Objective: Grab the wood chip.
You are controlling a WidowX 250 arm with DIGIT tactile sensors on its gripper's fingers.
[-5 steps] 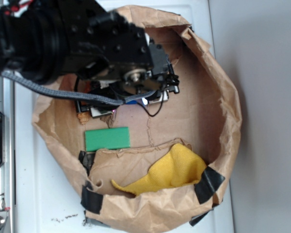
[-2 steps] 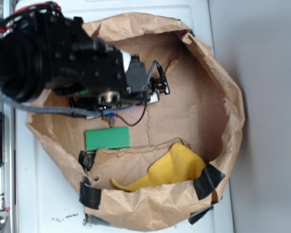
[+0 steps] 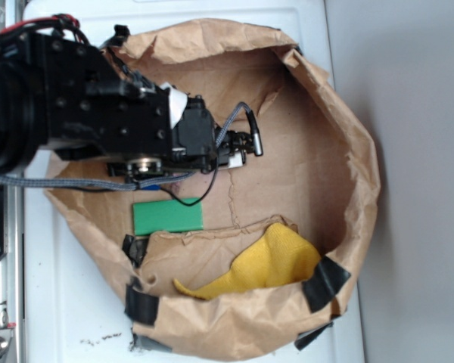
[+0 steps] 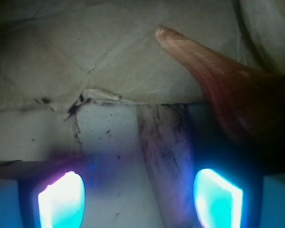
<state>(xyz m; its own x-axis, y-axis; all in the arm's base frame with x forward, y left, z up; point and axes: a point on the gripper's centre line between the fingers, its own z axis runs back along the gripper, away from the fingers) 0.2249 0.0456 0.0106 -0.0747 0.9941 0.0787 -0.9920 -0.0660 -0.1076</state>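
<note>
In the wrist view the wood chip (image 4: 164,156), a flat strip of dark streaked wood, runs from the frame's middle down to the bottom edge. My gripper (image 4: 140,194) is open around it. The chip lies between the two glowing pads, close to the right pad (image 4: 217,197) and well apart from the left pad (image 4: 61,202). A glossy orange seashell (image 4: 228,90) lies just beyond the chip, at the upper right. In the exterior view the black arm (image 3: 98,113) covers the chip, the shell and the fingers.
Everything sits inside a rolled-down brown paper bag (image 3: 340,136) with raised crumpled walls. A flat green block (image 3: 168,216) lies just below the arm. A yellow cloth (image 3: 276,261) is draped at the bag's lower right. A torn paper edge (image 4: 80,97) crosses the floor.
The arm has moved left across the bag over the last second, away from the bag's middle. The green block and yellow cloth have not moved.
</note>
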